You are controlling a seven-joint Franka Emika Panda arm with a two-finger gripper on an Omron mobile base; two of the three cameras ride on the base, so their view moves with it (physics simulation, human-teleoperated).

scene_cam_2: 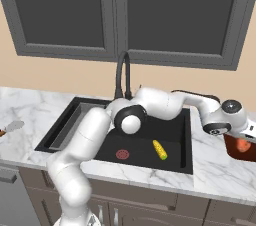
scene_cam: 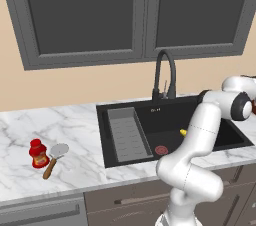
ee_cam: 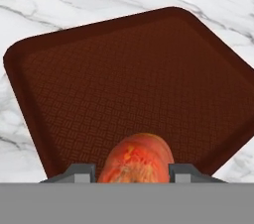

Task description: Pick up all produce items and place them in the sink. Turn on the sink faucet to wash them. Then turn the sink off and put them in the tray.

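Observation:
My gripper [ee_cam: 130, 173] is shut on the orange-red oblong vegetable [ee_cam: 136, 156], whose end bulges up between the two fingertips. It hangs just above the near part of the dark reddish-brown tray [ee_cam: 124, 74]. From the right base view the vegetable [scene_cam_2: 243, 145] hovers over the tray [scene_cam_2: 235, 156] on the counter right of the sink [scene_cam_2: 175, 127]. The yellow corn cob [scene_cam_2: 160, 149] lies on the sink floor near the red drain [scene_cam_2: 122, 154]. The black gooseneck faucet [scene_cam_2: 121, 72] stands behind the basin; no water shows.
A grey ribbed insert [scene_cam: 127, 135] fills the sink's left side. On the marble counter to the left stand a red squat bottle [scene_cam: 38, 153] and a wooden-handled pizza cutter [scene_cam: 54, 157]. My arm stretches across the sink to the right. Dark cabinets hang overhead.

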